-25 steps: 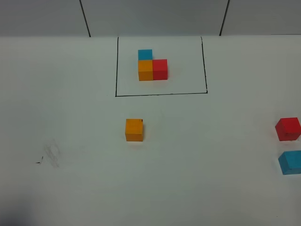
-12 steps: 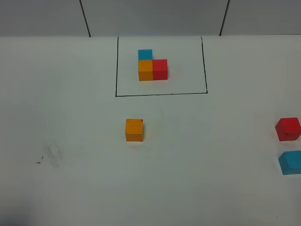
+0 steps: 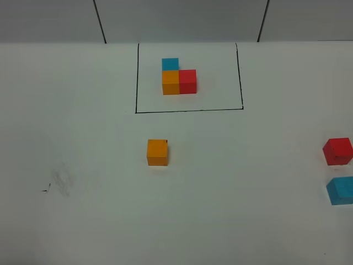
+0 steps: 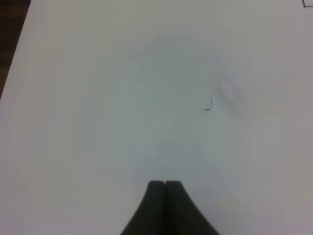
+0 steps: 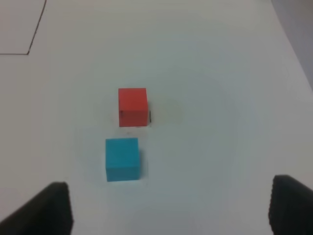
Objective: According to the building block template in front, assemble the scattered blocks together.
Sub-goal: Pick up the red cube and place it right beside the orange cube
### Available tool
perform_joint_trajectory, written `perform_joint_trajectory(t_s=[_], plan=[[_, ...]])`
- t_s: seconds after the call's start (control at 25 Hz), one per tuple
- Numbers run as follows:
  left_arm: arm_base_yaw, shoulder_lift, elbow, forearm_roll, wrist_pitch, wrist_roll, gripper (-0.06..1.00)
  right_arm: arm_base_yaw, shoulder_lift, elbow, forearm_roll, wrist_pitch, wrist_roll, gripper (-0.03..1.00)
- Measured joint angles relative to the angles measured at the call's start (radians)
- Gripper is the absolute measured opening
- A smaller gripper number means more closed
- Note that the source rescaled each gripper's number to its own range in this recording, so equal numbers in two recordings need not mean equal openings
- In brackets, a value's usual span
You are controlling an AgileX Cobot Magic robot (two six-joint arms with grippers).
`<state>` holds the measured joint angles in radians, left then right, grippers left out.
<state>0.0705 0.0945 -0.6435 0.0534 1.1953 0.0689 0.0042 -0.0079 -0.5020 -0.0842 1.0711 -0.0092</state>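
Exterior high view shows the building block template (image 3: 179, 80) inside a black box (image 3: 187, 110) drawn on the white table (image 3: 83, 110). The orange block (image 3: 157, 152) sits alone nearer, with nothing around it. The red block (image 3: 337, 150) and blue block (image 3: 341, 190) sit far right, close but apart. Only the wrist views show the grippers: the left gripper (image 4: 165, 185) is squeezed shut on nothing, and the right gripper (image 5: 171, 208) is wide open and empty, high above the table.

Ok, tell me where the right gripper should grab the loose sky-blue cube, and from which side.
Bring the right gripper straight down from above, fingers on the two upright faces of the sky-blue cube that do not face the red cube. It sits flat, and the red cube stands close on one side, where a finger would probably bump it.
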Motion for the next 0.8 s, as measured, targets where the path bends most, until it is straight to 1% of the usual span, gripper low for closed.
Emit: perform_joint_trajectory(t_s=[0.24,0.48,0.6,0.8], plan=[[0.0,-0.049,0.008,-0.002,0.0,0.0,0.0,0.0,0.0,0.0,0.0,0.0,0.0,0.8],[0.0,-0.051,0.084,-0.002,0.0,0.0,0.0,0.0,0.0,0.0,0.0,0.0,0.0,0.8],[0.0,-0.051,0.094,-0.004,0.0,0.0,0.0,0.0,0.0,0.0,0.0,0.0,0.0,0.8],[0.0,-0.051,0.095,-0.039,-0.072,0.0,0.0,0.0,0.0,0.0,0.0,0.0,0.0,0.8]])
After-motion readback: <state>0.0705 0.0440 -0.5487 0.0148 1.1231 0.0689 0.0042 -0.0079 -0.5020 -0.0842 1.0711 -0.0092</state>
